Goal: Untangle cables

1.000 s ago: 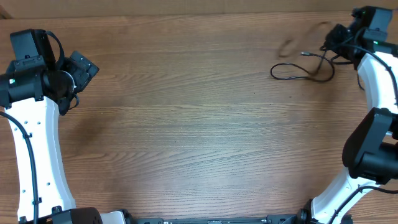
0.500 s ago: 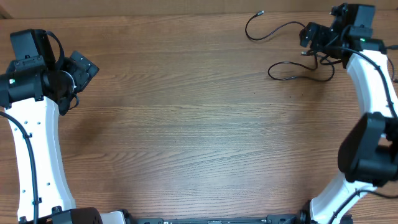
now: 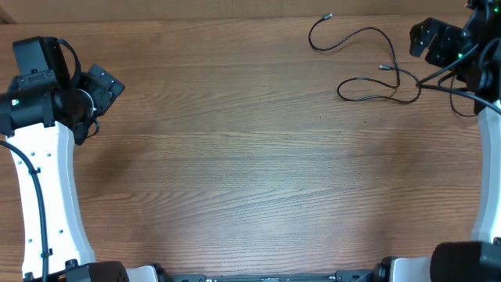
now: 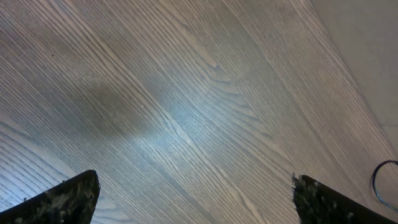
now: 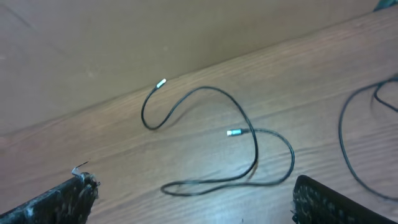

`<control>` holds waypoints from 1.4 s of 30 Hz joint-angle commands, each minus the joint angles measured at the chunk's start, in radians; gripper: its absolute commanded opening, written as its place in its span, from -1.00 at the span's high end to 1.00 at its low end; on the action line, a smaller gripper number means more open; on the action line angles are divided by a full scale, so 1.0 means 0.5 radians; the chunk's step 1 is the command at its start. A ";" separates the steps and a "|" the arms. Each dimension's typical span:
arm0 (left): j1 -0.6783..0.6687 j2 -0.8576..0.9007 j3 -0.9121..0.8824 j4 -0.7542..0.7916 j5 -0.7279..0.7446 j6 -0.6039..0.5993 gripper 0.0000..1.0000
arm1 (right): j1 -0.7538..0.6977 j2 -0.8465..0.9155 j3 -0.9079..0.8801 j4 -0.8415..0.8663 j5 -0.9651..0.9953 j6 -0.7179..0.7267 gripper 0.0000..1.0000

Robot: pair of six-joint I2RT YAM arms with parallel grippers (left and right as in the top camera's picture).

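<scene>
A thin black cable (image 3: 368,31) lies loose on the wooden table at the far right. One silvery plug (image 3: 329,16) sits near the back edge and the other plug (image 3: 382,67) lies just behind its lower loop (image 3: 368,95). In the right wrist view the cable (image 5: 249,124) snakes across the wood ahead of the open fingers. My right gripper (image 3: 433,43) hangs open just right of the cable, holding nothing. At the far left my left gripper (image 3: 106,82) is open over bare wood, its fingertips (image 4: 81,193) wide apart.
The table's back edge (image 3: 235,19) runs just behind the cable. Another black cable curves over the wood at the right of the right wrist view. A thin dark curve (image 4: 380,183) shows at the left wrist view's right edge.
The right gripper opened, let the cable go and drew back to the right. The cable now lies spread out, one plug flung toward the back edge. The left arm has not moved.
</scene>
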State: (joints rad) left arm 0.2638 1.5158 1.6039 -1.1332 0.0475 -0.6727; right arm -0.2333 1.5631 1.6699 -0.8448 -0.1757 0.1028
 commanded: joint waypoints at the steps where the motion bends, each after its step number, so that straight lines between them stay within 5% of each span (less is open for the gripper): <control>1: 0.003 -0.023 0.021 0.001 -0.021 0.045 -0.99 | 0.000 -0.130 0.002 -0.041 0.014 -0.014 -1.00; 21: 0.003 -0.023 0.021 0.002 -0.021 0.045 -0.99 | 0.000 -0.978 -0.127 -0.566 -0.024 -0.014 -1.00; 35: 0.003 -0.023 0.021 0.002 -0.020 0.045 -0.99 | 0.000 -1.934 -0.644 -0.618 -0.017 -0.006 -1.00; 42: 0.003 -0.023 0.021 0.002 -0.021 0.045 -0.99 | 0.000 -2.036 -0.643 -0.719 -0.017 -0.006 -1.00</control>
State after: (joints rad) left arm 0.2638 1.5158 1.6039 -1.1332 0.0475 -0.6727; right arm -0.2333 0.5400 1.3525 -1.1942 -0.1799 0.1040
